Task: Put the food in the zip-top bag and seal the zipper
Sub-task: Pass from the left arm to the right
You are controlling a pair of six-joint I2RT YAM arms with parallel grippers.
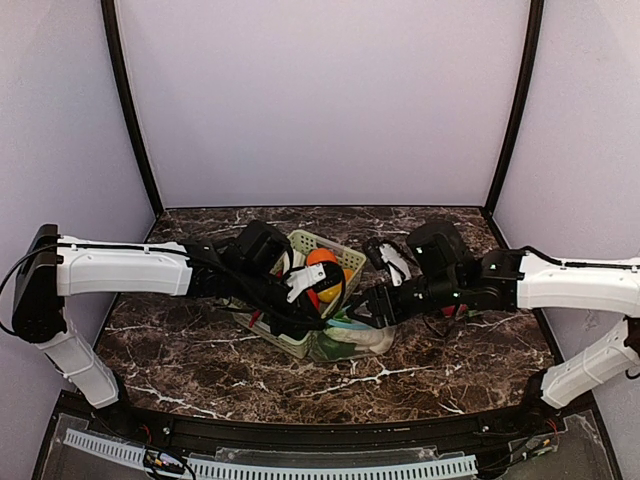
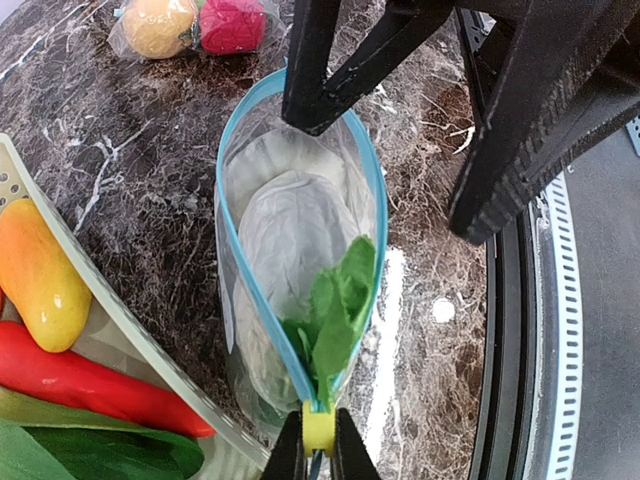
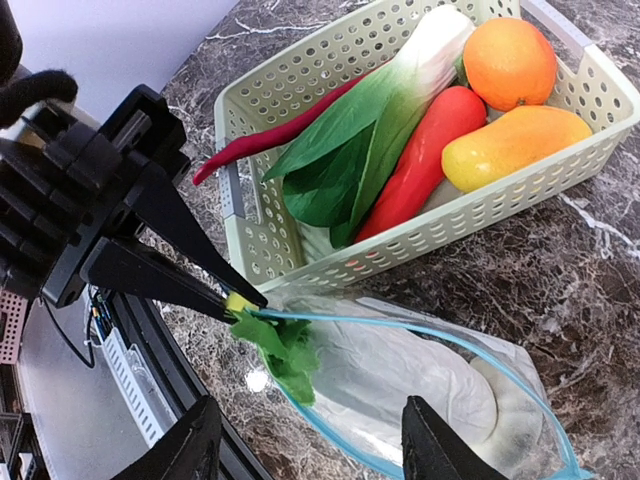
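The clear zip-top bag (image 3: 420, 375) with a blue zip rim lies open on the marble, next to the basket. Inside it lies a white radish (image 2: 290, 230) with green leaves (image 3: 280, 345). My left gripper (image 2: 318, 440) is shut on the bag's yellow zipper slider (image 3: 238, 302) at one end of the mouth. Over the open mouth my right gripper (image 3: 315, 450) hangs open with nothing between its fingers (image 2: 320, 60). More food sits in the basket: an orange (image 3: 510, 60), a yellow-orange fruit (image 3: 515, 140), a red chilli (image 3: 420, 160) and leafy greens (image 3: 350, 140).
The pale green lattice basket (image 3: 250, 210) stands just behind the bag, touching it. A second small bag holding a peach-coloured and a red fruit (image 2: 190, 25) lies further off on the marble. The table's black front edge (image 2: 500, 330) runs close to the bag.
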